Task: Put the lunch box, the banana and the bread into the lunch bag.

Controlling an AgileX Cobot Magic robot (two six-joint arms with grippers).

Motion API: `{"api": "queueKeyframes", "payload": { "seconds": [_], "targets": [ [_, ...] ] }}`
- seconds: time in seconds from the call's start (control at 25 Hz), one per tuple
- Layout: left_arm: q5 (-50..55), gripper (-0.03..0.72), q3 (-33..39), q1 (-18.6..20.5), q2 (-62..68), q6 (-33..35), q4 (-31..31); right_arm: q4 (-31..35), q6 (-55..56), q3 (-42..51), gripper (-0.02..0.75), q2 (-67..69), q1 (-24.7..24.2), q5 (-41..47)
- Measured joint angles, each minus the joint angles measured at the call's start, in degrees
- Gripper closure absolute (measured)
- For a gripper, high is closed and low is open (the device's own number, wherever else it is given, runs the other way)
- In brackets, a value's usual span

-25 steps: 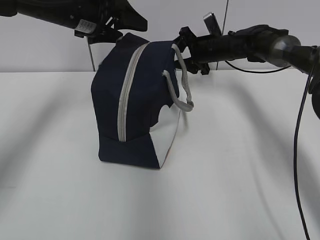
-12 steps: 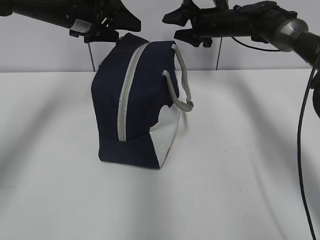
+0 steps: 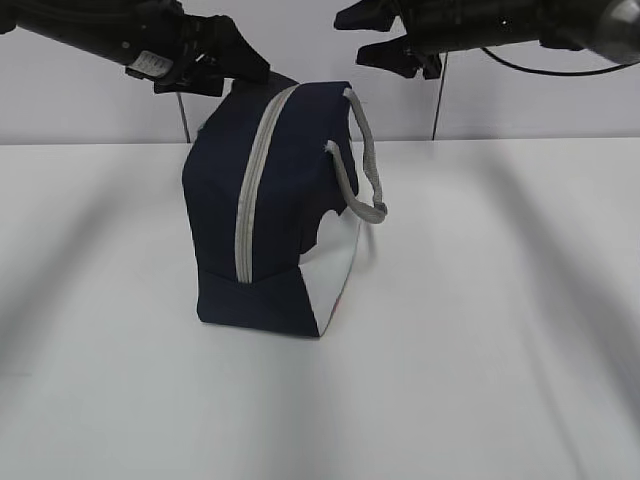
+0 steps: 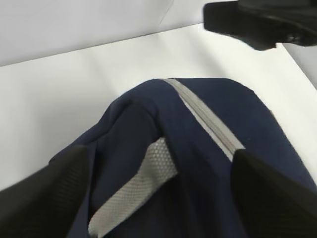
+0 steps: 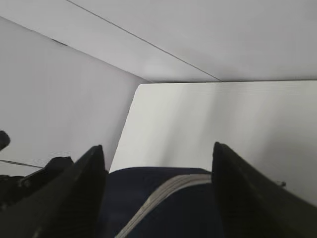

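The left fingers (image 4: 158,193) are spread wide and nothing is held between them; in the left wrist view they are seen on either side of the top of the lunch bag (image 3: 275,210), just above a grey strap (image 4: 136,193). The right fingers (image 5: 158,193) are also parted and empty, and are held in the air above the far end of the bag, clear of the fabric as far as can be told. Between and below both pairs, the grey zipper (image 3: 250,190) is seen running over the crown of the bag and down its near face, and it appears closed along the whole visible length. The bag is standing upright near the middle of the white surface (image 3: 480,350), with a second strap (image 3: 362,165) hanging at its right side. No lunch box, banana or bread can be seen outside the bag, so it is judged that they are already packed and the task is nearly finished; the inside cannot be checked
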Motion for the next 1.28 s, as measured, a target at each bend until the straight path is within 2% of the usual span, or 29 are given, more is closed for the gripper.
{"api": "queueKeyframes", "payload": {
  "seconds": [0.24,0.56,0.8,1.0,1.28],
  "targets": [
    [5.9,0.110,0.0,1.8,-0.1,-4.2,2.1,0.0,-3.6,19.9,0.242,-12.5,-0.1,3.1],
    [10.9,0.115,-0.2,2.1,-4.7,-15.2,15.9,0.0,-11.5,41.9,0.243,-29.6,-0.1,14.9],
    [17.9,0.142,-0.3,2.1,-7.7,-21.3,23.1,0.5,-16.0,51.2,0.244,-38.8,-0.1,22.8],
    [23.9,0.146,0.3,2.1,-10.2,-24.8,25.7,0.8,-17.7,58.2,0.246,-44.0,-0.1,26.4],
    [25.5,0.148,9.3,2.0,-20.2,-26.2,28.4,0.8,-18.3,64.7,0.245,-49.1,-0.1,26.9]
  ]
}}
